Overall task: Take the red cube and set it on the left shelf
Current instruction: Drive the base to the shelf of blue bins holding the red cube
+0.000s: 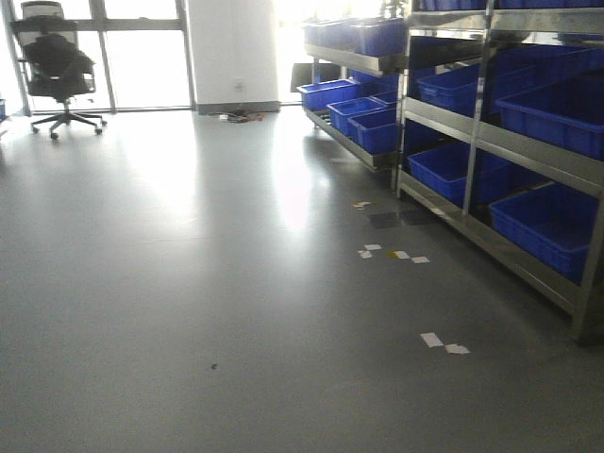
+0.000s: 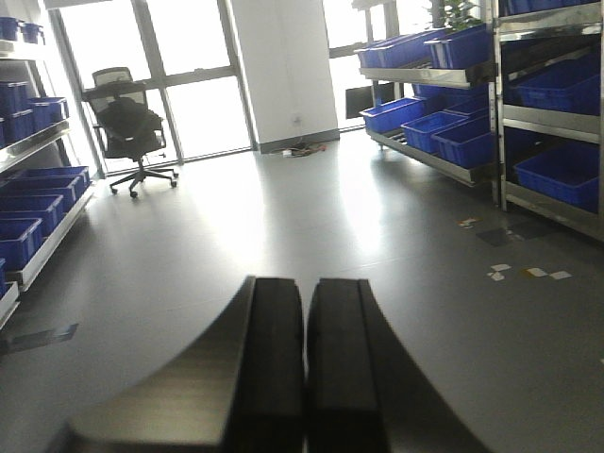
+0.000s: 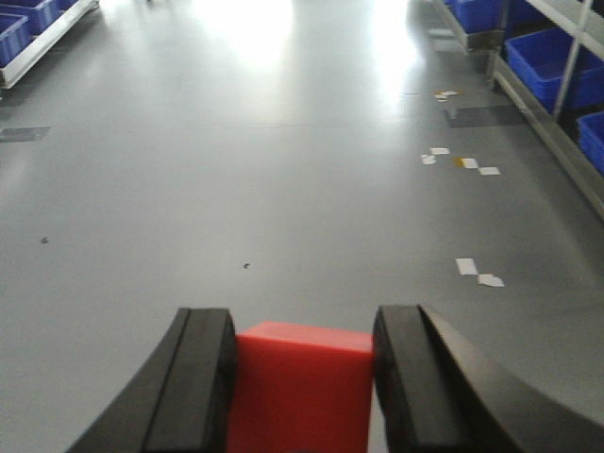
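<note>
Clamped flat-faced between the fingers of the right gripper (image 3: 302, 326) so it rides securely toward the left shelf (image 2: 38, 140), the red cube (image 3: 302, 392) hangs well apart from that shelf, top face up, no long axis evident, while the left gripper (image 2: 305, 293) is pressed together, empty.

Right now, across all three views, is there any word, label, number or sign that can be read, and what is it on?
No text can be read in any view.
blue crates: no label or print shows.
white floor patches: blank, or too small to tell.
red cube: plain face, no marking.
</note>
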`<state>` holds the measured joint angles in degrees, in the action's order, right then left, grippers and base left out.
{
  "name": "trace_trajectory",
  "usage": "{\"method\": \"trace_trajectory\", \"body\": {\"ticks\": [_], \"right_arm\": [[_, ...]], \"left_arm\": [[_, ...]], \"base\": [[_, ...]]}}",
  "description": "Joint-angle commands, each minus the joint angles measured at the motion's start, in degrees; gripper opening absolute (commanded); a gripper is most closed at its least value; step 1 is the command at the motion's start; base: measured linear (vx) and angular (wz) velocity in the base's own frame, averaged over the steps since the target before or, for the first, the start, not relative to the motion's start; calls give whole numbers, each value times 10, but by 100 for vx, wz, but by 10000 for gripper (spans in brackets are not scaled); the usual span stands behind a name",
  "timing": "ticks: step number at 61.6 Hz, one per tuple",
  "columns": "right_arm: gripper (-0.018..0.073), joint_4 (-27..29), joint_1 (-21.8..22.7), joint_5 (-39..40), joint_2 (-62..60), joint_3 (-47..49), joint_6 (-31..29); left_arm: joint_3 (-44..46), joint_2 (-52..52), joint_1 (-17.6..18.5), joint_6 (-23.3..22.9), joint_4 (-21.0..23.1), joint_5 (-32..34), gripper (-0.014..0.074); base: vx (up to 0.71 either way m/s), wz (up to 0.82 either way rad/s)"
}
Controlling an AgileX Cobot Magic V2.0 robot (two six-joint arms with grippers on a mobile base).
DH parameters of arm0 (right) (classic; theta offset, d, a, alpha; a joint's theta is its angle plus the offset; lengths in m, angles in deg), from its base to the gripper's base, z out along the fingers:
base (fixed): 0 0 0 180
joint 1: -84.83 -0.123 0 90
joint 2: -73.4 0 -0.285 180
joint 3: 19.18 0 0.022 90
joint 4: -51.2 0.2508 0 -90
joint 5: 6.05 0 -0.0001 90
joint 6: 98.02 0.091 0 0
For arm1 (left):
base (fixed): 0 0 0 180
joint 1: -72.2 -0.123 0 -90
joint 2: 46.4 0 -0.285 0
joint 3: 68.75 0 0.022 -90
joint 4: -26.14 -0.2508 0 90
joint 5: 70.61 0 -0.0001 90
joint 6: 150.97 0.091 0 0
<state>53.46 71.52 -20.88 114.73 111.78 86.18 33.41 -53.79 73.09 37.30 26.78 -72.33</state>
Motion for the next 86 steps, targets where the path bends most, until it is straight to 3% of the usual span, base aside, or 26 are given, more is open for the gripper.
{"method": "trace_trajectory", "body": {"ticks": [1, 38, 86], "right_arm": [[50, -6, 3, 48, -1, 17, -2], [50, -6, 3, 48, -1, 17, -2], [50, -6, 3, 48, -1, 17, -2]], "left_arm": [[-13, -4, 3, 0, 3, 52, 106], [-13, -4, 3, 0, 3, 52, 106], [-13, -4, 3, 0, 3, 52, 106]], "base": [[5, 46], [15, 21], [42, 5]]}}
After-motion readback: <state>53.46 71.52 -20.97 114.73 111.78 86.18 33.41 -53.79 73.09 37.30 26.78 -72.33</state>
